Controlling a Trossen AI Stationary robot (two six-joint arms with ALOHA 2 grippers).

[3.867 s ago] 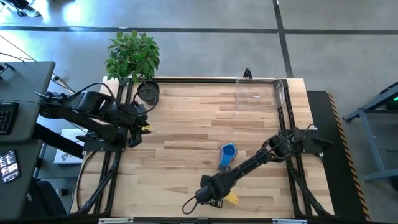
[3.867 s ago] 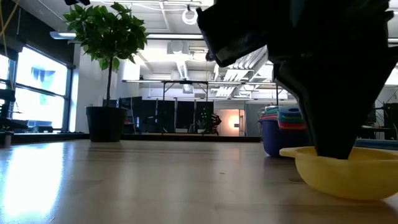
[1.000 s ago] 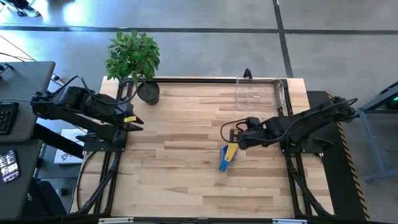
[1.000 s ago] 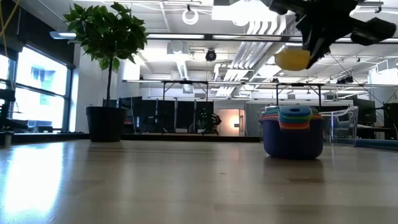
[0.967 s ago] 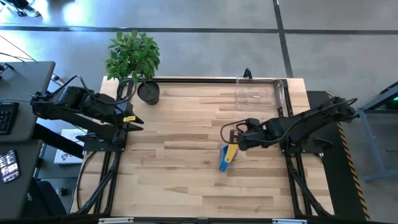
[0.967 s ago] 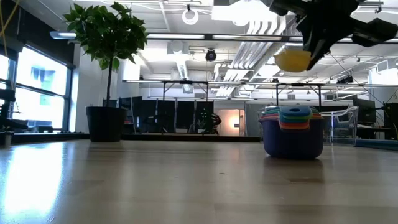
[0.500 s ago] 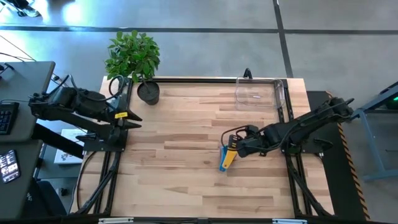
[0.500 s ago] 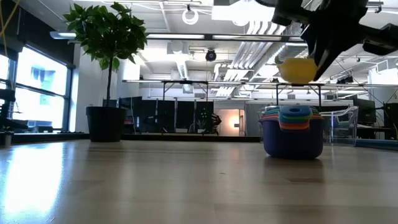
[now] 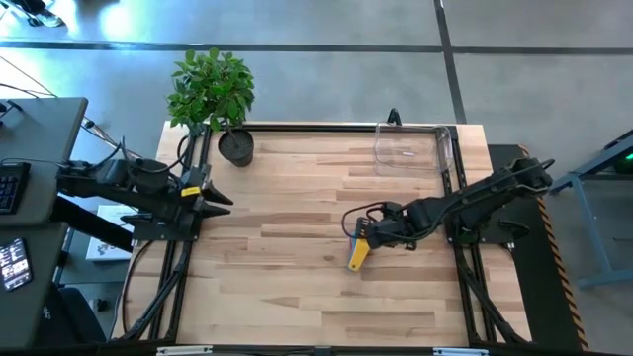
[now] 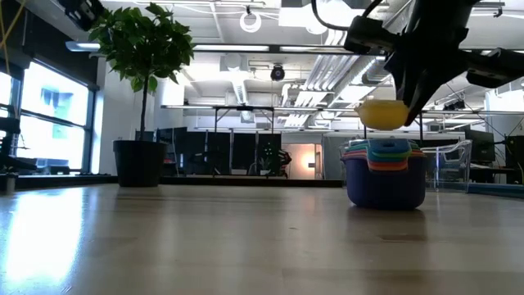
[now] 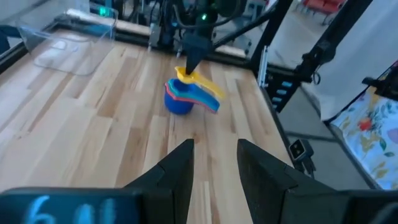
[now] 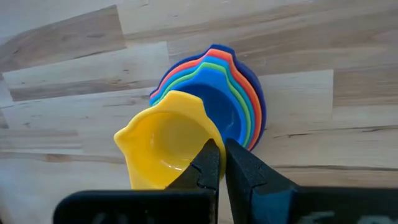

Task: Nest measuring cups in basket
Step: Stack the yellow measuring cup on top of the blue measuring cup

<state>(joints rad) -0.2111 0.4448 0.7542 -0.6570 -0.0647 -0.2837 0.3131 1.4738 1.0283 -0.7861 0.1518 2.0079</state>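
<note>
The yellow cup (image 10: 382, 113) has dropped lower, now just above the nested stack (image 10: 386, 171). The right gripper (image 12: 216, 163) stays clamped on its rim, presumably to seat it; the left gripper (image 11: 213, 168), fingers apart, waits far off.

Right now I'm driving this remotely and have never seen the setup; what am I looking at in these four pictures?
Two dark robot arms work at a wooden table. One picture looks straight down, one looks level from table height, and one comes from each wrist. The right hand pinches the rim of a yellow measuring cup, holding it just above a stack of nested cups mid-table. The left hand waits open at the table's left edge. A clear basket sits empty at the far edge, with a potted plant in the far left corner.
</note>
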